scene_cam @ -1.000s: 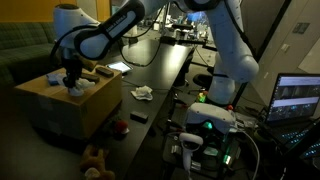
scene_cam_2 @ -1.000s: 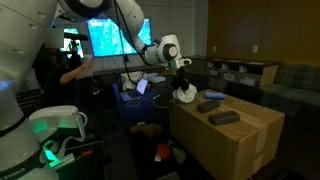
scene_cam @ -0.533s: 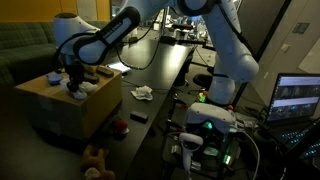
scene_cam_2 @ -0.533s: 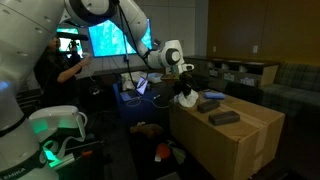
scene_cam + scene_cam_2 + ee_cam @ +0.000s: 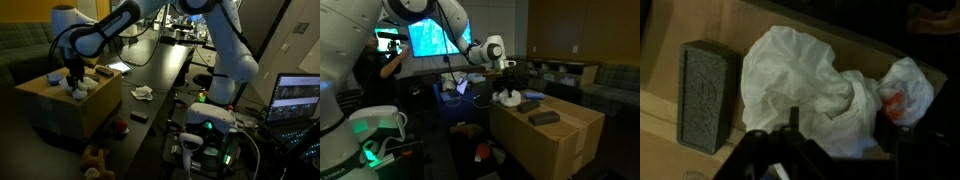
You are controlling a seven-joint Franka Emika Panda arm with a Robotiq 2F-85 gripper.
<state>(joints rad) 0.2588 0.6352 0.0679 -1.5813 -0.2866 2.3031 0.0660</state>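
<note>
Free rm on box top (image 5: 575,135) beyond grey blocks (image 5: 544,117); white wad (image 5: 506,98) nr edge.

A grey block (image 5: 708,95) lies on the cardboard box (image 5: 560,140).

My gripper (image 5: 845,140) is matt black plastic. The white bag (image 5: 805,85) under it looks like thin, crumpled plastic film, faintly shiny along its creases. The grey block (image 5: 705,95) is rough and grainy, matt like a sponge. The cardboard box (image 5: 665,150) has a plain brown, dull paper face. My arm (image 5: 232,45) wears smooth, glossy white shells.
</note>
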